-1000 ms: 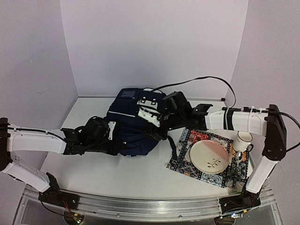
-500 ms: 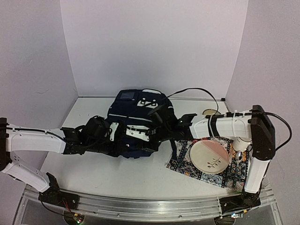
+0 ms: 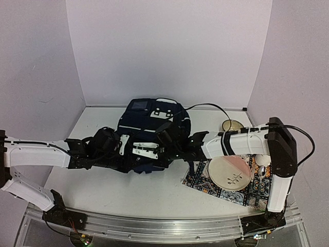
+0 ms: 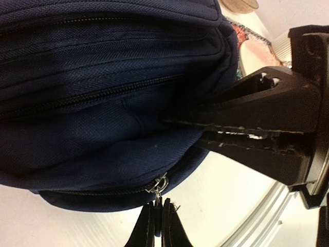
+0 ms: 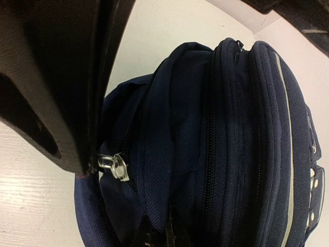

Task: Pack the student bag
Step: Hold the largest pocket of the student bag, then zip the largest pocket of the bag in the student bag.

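The student bag [image 3: 149,121], dark navy with white trim, lies mid-table with both arms reaching in at its near edge. My left gripper [image 4: 158,218] is shut on the small zipper pull [image 4: 159,198] that hangs from the metal slider [image 4: 160,183] at the bag's lower seam. My right gripper [image 5: 165,237] comes in from the right and is shut on a fold of the bag's navy fabric [image 5: 169,170] just beside that zipper. In the top view the left gripper [image 3: 125,149] and the right gripper [image 3: 138,151] nearly meet.
A patterned mat [image 3: 201,177] lies right of the bag with a cream plate [image 3: 230,172] on it. A white cup [image 3: 263,158] stands partly behind the right arm. A small tan dish [image 3: 232,125] sits at the back right. A black cable [image 3: 205,106] arcs over the bag.
My right gripper swept left and down over the bag to its near edge and closed on the fabric. The left arm stayed put, holding the zipper pull.
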Robot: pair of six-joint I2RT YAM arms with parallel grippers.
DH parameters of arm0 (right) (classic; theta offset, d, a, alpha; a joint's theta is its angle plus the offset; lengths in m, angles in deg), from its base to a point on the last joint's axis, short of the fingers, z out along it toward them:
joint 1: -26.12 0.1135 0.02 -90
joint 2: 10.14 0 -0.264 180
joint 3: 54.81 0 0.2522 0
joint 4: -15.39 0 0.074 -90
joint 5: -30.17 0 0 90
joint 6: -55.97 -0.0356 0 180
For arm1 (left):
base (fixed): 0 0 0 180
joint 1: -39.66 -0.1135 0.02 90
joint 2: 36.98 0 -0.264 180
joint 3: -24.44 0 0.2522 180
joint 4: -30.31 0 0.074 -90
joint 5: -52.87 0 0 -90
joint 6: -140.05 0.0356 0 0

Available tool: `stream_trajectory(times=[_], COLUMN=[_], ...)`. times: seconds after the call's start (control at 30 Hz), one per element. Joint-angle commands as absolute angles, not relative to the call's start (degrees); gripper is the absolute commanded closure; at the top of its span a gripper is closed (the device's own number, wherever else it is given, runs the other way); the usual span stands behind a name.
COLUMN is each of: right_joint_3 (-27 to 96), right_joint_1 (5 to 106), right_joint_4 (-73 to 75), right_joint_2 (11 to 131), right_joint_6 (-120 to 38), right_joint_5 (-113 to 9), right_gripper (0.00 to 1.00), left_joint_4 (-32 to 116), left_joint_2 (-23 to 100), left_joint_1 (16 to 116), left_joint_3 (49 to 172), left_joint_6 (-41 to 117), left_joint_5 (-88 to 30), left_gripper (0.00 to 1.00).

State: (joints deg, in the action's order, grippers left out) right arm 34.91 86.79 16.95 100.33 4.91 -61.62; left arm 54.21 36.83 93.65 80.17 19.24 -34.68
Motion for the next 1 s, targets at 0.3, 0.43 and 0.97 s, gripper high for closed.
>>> stream_trajectory(times=[0.3,0.43,0.97], right_joint_3=[19.0,16.2,16.2], right_joint_1=[82.3,79.6,74.0], right_joint_4=[15.8,15.9,15.4], right_joint_2=[82.6,78.3,74.5], right_joint_6=[8.7,8.7,-1.7], right_joint_5=[-66.7,-66.1,-47.1], right_gripper=[1.00,1.00,0.72], left_joint_4=[68.1,68.2,60.9], left_joint_2=[35.4,36.9,41.3], left_joint_1=[89.6,86.2,85.6], left_joint_3=[86.7,85.5,86.0], left_joint_6=[23.2,23.3,23.6], left_joint_5=[-50.9,-52.5,-40.8], left_gripper=[1.00,1.00,1.00])
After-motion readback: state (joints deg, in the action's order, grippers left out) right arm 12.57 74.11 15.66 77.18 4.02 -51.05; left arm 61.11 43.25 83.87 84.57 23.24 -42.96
